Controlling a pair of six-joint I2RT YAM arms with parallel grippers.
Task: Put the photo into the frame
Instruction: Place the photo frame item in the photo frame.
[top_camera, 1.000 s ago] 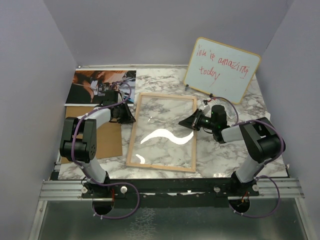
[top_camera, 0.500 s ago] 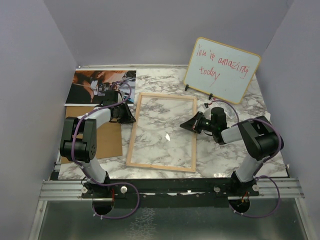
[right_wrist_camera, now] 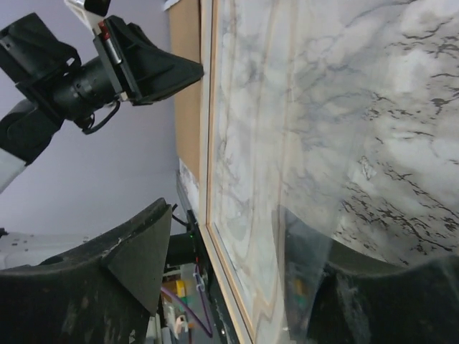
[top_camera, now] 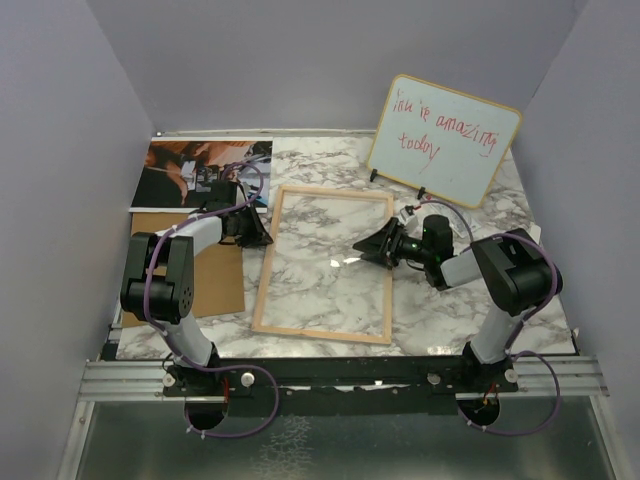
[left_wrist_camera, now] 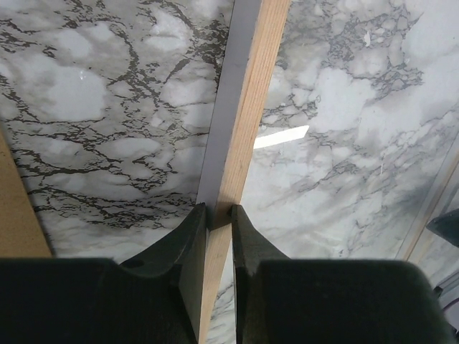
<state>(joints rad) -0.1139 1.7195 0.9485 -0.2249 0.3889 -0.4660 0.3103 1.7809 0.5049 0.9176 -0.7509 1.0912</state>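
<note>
The frame (top_camera: pixel 320 265) lies flat on the marble table, light wood rails around a clear pane. My left gripper (top_camera: pixel 262 234) is shut on its left rail; the left wrist view shows the wooden frame rail (left_wrist_camera: pixel 247 115) pinched between the tips of the left gripper (left_wrist_camera: pixel 219 211). My right gripper (top_camera: pixel 368 249) stands open at the right rail. In the right wrist view the frame (right_wrist_camera: pixel 215 236) runs between the jaws of the right gripper (right_wrist_camera: pixel 226 215), one finger seen through the pane. The photo (top_camera: pixel 200 172) lies at the back left, partly hidden by the left arm.
A plain brown backing board (top_camera: pixel 218 280) lies left of the frame, under the left arm. A wood-rimmed whiteboard (top_camera: pixel 445 140) with red writing leans at the back right. Purple walls close in the table on three sides.
My right gripper has opened and shifted slightly left at the frame's right rail. The bright glare on the pane has shrunk to a small spot. The left arm has not moved.
</note>
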